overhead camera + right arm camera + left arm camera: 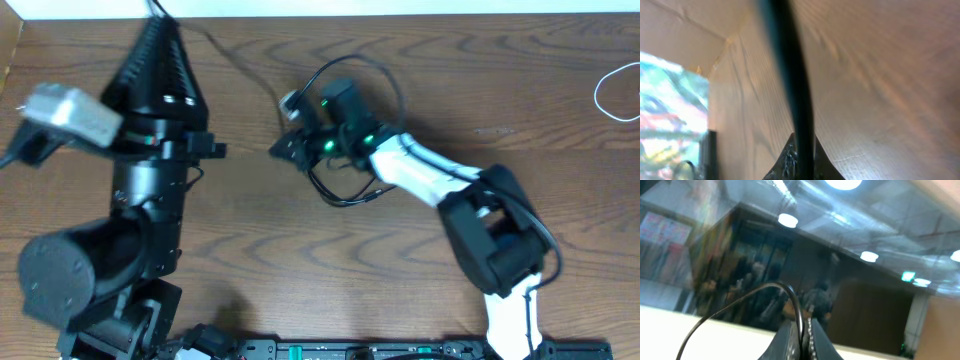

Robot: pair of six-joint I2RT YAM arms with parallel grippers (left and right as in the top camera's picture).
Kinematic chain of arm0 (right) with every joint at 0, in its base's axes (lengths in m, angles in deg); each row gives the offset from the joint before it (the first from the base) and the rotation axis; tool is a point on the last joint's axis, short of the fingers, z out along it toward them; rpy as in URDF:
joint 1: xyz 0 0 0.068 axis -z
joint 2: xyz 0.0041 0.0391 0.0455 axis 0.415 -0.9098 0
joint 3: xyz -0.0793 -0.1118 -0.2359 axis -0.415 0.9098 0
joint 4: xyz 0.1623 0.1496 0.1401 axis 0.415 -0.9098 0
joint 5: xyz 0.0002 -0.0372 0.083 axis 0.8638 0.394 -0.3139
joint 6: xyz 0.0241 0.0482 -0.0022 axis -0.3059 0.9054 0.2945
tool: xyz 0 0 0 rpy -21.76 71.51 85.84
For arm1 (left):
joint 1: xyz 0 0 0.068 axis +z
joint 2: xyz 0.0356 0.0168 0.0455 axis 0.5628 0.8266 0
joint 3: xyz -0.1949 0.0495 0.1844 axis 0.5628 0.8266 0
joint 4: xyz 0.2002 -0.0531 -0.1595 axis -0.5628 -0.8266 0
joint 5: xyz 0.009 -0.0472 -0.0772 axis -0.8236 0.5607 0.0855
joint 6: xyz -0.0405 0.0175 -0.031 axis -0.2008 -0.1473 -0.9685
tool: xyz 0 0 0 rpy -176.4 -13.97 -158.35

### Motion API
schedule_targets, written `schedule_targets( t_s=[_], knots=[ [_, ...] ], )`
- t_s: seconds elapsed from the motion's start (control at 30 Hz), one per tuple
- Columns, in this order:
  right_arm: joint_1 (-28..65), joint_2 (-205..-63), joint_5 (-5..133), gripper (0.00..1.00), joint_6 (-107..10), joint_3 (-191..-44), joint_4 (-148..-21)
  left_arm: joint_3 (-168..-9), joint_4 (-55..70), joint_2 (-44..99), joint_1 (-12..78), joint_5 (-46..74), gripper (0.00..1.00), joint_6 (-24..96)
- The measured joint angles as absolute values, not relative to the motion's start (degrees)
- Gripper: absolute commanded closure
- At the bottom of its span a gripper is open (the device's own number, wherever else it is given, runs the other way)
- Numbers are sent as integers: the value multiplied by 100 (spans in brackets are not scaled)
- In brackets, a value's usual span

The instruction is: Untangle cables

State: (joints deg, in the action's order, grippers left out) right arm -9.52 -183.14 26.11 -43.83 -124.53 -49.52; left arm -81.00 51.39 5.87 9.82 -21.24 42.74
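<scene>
The black cable [240, 66] runs from the top edge of the wooden table down to the right gripper's fingers, then loops around the right wrist. My left gripper [158, 20] points toward the far edge, lifted, and is shut on that cable. In the left wrist view the thin black cable [740, 298] arcs out from between the shut jaws of the left gripper [804, 323]. My right gripper [281, 150] lies low at table centre, pointing left. The right wrist view has the right gripper [802, 145] shut on the black cable [790, 65]. The white cable [598, 95] curls at the far right edge, apart from both grippers.
The left arm's bulky black body [150, 190] fills the left third of the table. The right arm's white and black links [480, 220] stretch from the near right edge toward the centre. A black rail [400, 350] lies along the near edge.
</scene>
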Motion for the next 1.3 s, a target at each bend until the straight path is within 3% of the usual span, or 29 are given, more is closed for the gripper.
schedule_targets(
  t_s=[0.1,0.3,0.67,0.87,1.1,1.3],
  knots=[
    [-321,-17617,2235,99,-3979,-12453,-4969,-8127,3727,613,987,-1942,93,4278],
    [580,-16970,1456,99,-3011,-12481,-5059,-8124,1814,1291,993,-69,93,4600],
    [663,-17014,952,99,-2663,-12468,-5550,-8083,2029,3652,1017,3220,93,5931],
    [1091,-17333,853,99,-2685,-12468,-5640,-8081,1978,3588,1100,3760,92,6283],
    [1345,-17901,471,99,-2912,-12457,-5662,-8072,752,3673,1122,4068,93,7122],
    [1428,-17912,147,99,-3078,-12457,-5771,-8070,638,4738,1129,4141,93,7382]
  ],
)
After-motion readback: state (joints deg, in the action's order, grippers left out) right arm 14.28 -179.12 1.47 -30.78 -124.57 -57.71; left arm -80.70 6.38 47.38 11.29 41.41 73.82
